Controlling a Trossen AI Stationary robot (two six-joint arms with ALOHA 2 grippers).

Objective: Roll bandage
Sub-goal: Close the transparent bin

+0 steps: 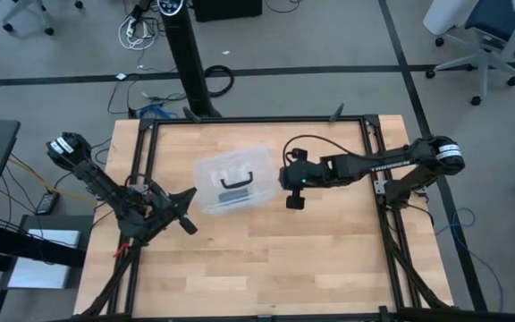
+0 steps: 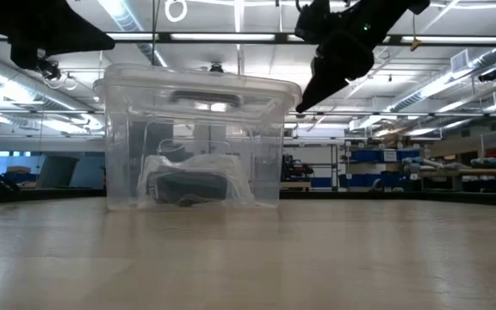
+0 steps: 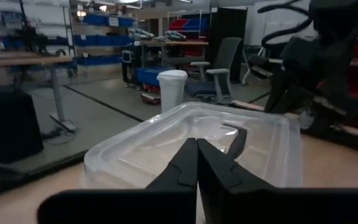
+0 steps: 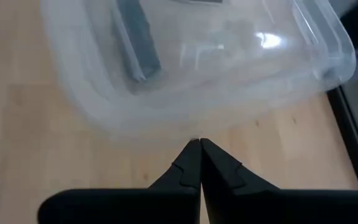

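Observation:
A clear plastic box (image 1: 235, 183) with a black handle (image 1: 237, 182) on its lid stands in the middle of the table. Through its wall the low view shows a dark flat thing (image 2: 188, 185) lying inside a crinkly clear bag on the box floor; whether it is the bandage I cannot tell. My right gripper (image 1: 293, 201) is shut and empty, in the air just right of the box, about level with the lid (image 2: 304, 99). My left gripper (image 1: 184, 207) is shut and empty, left of the box and pointing at it (image 3: 197, 142).
A black frame (image 1: 365, 125) runs around the wooden table top. Bare wood lies in front of the box toward the near edge (image 1: 266, 268). The room beyond holds chairs and shelves (image 3: 216, 68).

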